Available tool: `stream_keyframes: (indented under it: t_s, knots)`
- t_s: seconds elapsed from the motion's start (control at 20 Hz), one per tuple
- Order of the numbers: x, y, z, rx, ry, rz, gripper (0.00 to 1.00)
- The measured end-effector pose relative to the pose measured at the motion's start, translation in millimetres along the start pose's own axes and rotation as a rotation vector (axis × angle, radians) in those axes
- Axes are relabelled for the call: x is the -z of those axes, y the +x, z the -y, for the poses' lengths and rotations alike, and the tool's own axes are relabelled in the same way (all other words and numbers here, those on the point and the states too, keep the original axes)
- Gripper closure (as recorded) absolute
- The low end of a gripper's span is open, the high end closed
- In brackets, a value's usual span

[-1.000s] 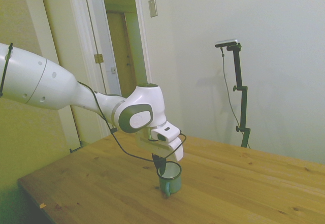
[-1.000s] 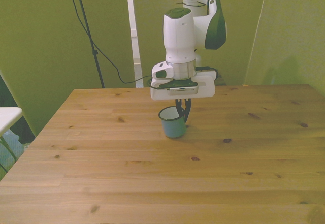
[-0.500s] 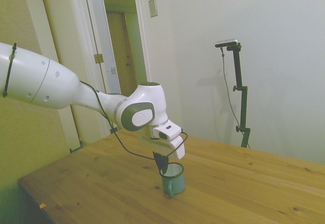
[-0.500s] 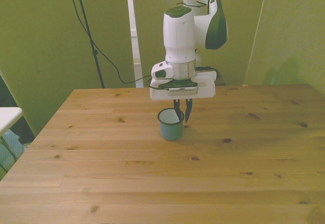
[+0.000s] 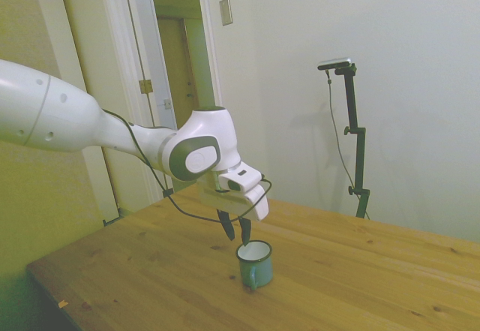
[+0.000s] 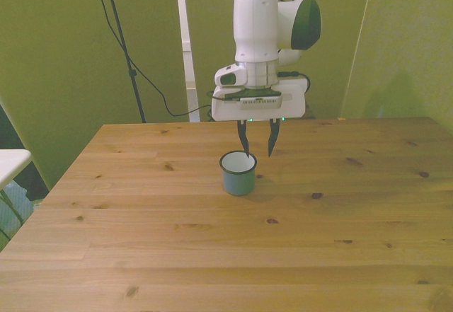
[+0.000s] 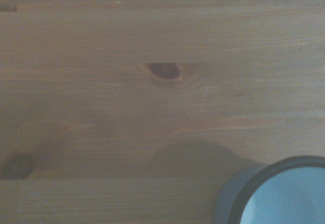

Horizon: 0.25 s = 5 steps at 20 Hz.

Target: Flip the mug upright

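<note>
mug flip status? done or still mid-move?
Looks done: the teal mug stands upright on the wooden table, opening up, white inside showing. In hand: nothing; the tool is open, above the rim's far side, clear of the mug. The wrist view shows only part of the rim. Left: at most backing the arm away.

Side view: off the counter [image 5: 360, 271], gripper [image 5: 235, 230] at centre.
Front view: faces gripper [image 6: 257, 141] across counter.
Wrist view: close above counter; all share the mug [image 6: 238, 172].

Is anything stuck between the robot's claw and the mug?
No. In the side view only air separates the open gripper from the upright mug on the table.
</note>
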<state>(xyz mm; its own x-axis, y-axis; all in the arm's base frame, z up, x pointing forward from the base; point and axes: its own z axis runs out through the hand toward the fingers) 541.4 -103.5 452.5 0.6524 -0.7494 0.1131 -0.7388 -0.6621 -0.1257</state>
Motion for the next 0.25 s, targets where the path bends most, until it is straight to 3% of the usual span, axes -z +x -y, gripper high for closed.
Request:
stream_keyframes:
  t_s: [0.25]
  knots:
    - [27, -41, -2, 0.023, 0.003, -0.102, 0.00]
